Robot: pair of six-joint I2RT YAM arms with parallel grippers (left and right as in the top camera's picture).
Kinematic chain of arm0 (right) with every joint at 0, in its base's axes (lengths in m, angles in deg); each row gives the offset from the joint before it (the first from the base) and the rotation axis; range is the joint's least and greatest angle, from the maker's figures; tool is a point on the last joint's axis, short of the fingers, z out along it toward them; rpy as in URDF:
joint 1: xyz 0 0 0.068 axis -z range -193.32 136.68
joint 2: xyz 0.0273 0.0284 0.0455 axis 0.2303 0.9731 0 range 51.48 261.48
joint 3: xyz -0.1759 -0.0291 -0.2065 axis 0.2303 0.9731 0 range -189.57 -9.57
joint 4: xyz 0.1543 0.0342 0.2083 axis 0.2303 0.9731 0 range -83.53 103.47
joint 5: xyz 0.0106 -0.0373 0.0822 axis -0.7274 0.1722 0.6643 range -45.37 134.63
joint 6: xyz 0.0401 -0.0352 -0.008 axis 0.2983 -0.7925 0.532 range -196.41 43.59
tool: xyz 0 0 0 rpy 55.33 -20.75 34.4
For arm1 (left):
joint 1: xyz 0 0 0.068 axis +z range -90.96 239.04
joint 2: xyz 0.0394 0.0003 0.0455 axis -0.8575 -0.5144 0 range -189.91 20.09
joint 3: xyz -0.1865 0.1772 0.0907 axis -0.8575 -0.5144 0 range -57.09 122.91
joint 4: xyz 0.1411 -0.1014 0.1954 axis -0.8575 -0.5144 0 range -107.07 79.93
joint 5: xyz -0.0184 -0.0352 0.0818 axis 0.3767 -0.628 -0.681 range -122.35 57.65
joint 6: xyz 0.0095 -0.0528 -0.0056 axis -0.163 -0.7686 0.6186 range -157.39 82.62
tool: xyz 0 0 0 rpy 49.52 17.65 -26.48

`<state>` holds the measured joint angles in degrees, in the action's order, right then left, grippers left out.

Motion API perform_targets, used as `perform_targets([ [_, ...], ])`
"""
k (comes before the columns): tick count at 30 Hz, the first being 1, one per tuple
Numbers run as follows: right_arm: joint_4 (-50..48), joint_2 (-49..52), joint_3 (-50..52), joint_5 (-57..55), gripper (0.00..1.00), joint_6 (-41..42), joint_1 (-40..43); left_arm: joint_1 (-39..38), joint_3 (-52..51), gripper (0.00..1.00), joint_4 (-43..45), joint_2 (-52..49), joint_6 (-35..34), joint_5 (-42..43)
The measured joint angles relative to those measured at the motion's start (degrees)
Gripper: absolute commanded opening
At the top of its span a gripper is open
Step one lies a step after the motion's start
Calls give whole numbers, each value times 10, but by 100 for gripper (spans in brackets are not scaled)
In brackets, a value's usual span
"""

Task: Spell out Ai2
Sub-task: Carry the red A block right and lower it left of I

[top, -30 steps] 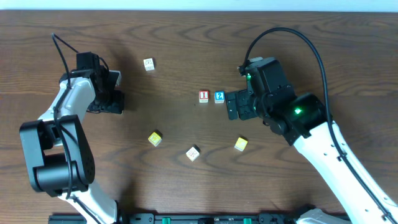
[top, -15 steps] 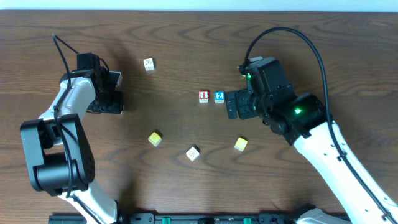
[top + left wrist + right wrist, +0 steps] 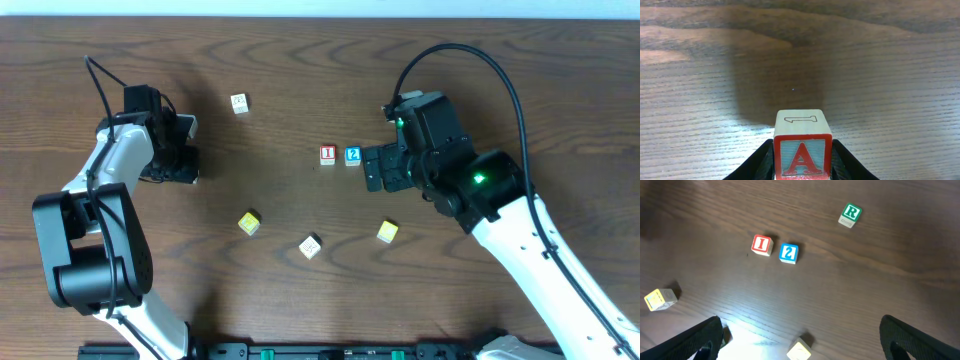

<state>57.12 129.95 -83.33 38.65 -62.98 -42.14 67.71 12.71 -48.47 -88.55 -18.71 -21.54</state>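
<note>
Both our arms share one build: smooth white link shells joined by chunky black cylindrical joint housings. On the left arm (image 3: 112, 165), a thin black cable (image 3: 100, 90) loops up just behind the black left gripper (image 3: 186, 160), whose matte black fingers (image 3: 756, 164) flare outward like wedges. Behind the black right gripper (image 3: 373, 168), the right arm (image 3: 540, 250) has a boxy black wrist housing with two glowing green lights (image 3: 478, 181), and a thick black cable (image 3: 460, 52) arches over it. Its fingers (image 3: 697, 340) are broad, dark and rough-edged.
</note>
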Motion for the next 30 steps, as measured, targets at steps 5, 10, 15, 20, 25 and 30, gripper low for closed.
perform_targets([
  [5, 0, 0, 0, 0, 99, 0, 0, 0, 1, 28, -3, 0, -5, 2],
  [10, 0, 0, 0, 0, 99, 0, 0, 0, 2, 6, -4, 0, -18, 4],
  [15, -3, 0, 0, -1, 99, 0, 0, -1, 9, 6, -10, 0, -46, 5],
  [20, -4, 0, 0, -16, 99, 0, 7, -17, 49, 6, -30, 0, -66, 20],
  [25, -3, 0, 0, -17, 99, 0, 42, -83, 92, 6, -15, 0, -104, 28],
  [30, 3, 0, 0, 0, 99, 0, 98, -172, 100, 6, 30, 0, -169, 27],
])
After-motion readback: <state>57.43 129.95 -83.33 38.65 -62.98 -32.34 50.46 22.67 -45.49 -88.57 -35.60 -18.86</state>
